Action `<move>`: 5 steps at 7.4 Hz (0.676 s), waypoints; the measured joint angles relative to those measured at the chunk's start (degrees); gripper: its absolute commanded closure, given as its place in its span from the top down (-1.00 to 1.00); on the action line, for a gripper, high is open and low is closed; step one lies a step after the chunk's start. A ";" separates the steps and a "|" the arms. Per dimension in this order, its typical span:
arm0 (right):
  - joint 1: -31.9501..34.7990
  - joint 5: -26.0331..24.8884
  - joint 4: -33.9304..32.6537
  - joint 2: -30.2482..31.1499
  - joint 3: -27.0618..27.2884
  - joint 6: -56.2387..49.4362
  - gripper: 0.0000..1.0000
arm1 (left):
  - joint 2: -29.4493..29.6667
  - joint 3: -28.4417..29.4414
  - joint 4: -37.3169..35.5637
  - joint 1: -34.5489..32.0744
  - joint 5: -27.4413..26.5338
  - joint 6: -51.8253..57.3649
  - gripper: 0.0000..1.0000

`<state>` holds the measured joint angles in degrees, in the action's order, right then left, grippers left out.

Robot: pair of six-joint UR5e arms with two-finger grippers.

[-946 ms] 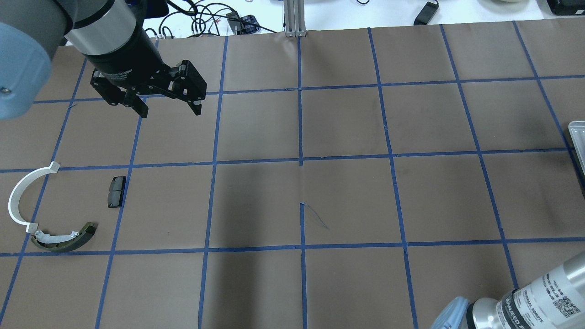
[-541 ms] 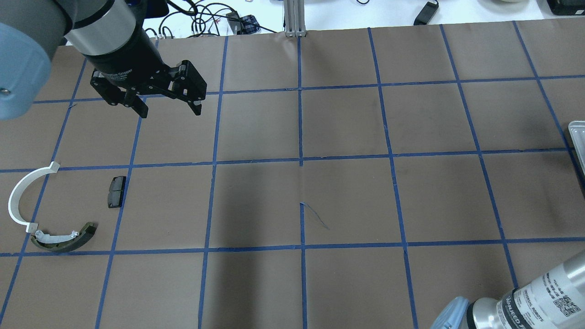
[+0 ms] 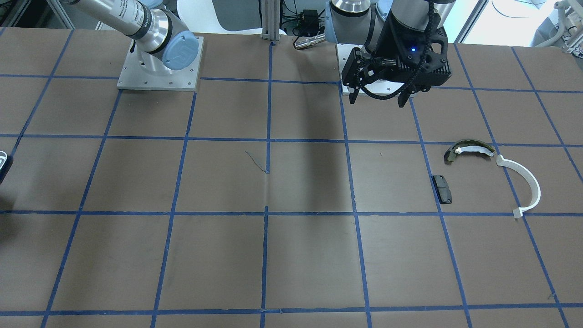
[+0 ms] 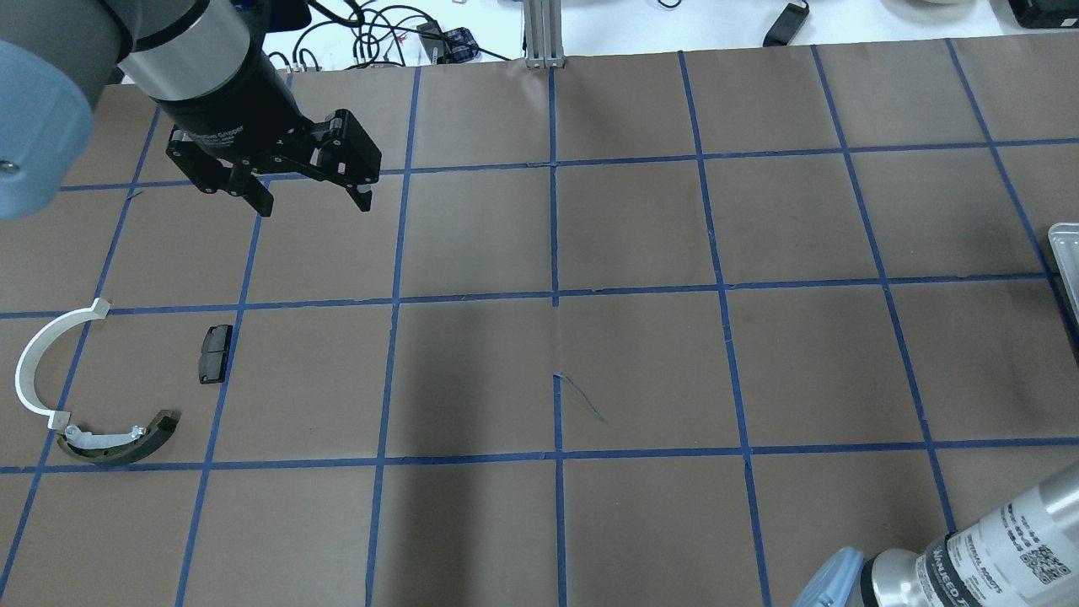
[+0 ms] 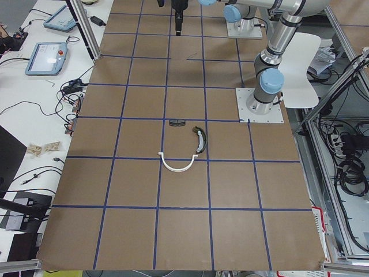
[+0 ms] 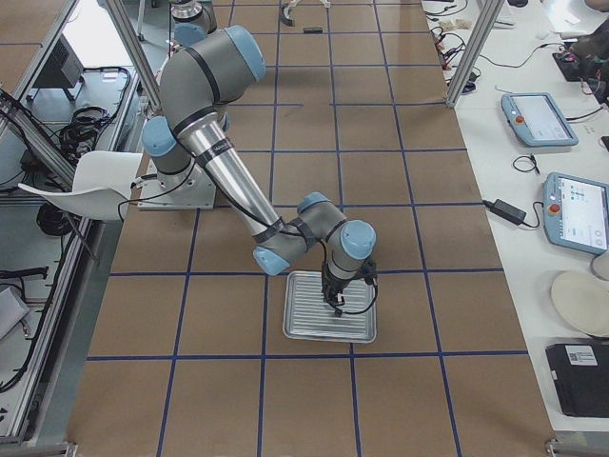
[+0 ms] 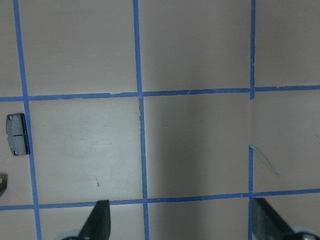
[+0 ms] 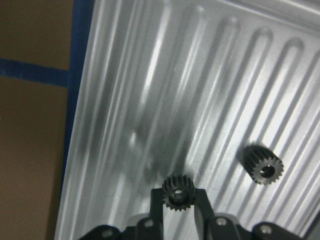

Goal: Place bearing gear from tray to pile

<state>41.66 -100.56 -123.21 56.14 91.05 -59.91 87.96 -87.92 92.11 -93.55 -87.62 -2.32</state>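
Observation:
My right gripper [image 8: 176, 200] is shut on a small black bearing gear [image 8: 176, 191] over the ribbed metal tray [image 8: 125, 100]. A second black gear [image 8: 261, 165] lies on the tray to its right. In the exterior right view the right gripper [image 6: 335, 307] points down into the tray [image 6: 309, 328]. The pile lies at the table's left: an olive brake shoe [image 4: 118, 443], a white arc [image 4: 34, 362] and a black pad [image 4: 215, 352]. My left gripper [image 4: 314, 205] is open and empty, hovering beyond the pile, and also shows in the front view [image 3: 377, 101].
Only the tray's corner [image 4: 1066, 253] shows at the overhead view's right edge. The right arm's forearm [image 4: 995, 548] fills the lower right corner. An aluminium post [image 4: 544, 34] and cables [image 4: 379, 34] sit at the far edge. Blue tape lines grid the brown table.

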 measured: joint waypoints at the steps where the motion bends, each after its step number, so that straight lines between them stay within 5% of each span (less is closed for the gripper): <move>1: 0.13 0.01 1.58 1.70 -0.22 0.30 -1.00 | -0.03 -0.03 0.00 0.01 -0.03 0.02 1.00; 5: 10.76 2.08 10.92 10.43 1.24 11.93 -1.00 | -0.06 -0.06 0.08 0.00 -0.09 -0.02 1.00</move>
<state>52.42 -98.48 -112.29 66.57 92.29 -47.98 87.89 -87.98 92.18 -93.56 -87.71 -2.34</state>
